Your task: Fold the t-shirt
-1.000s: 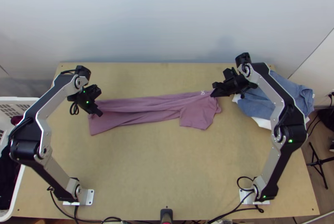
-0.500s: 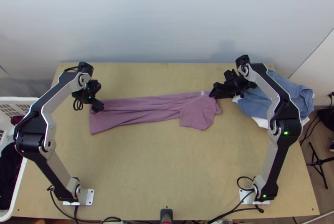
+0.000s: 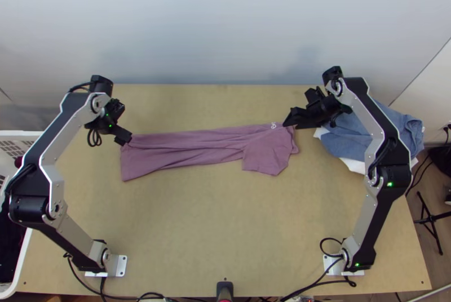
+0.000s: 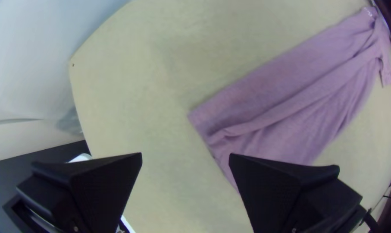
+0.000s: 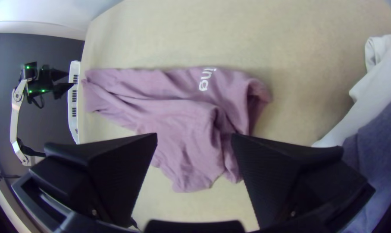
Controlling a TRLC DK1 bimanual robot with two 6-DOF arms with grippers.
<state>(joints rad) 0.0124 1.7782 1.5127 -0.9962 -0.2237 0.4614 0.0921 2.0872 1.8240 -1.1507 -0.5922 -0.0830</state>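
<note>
as the left gripper has shifted outward, spread like the right gripper, the t-shirt, a long strip, looks ready for crosswise folding.

Long, narrow mauve t-shirt (rumpled)

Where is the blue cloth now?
In the top view, the blue cloth lies at the table's far right corner, on a white cloth.
</note>
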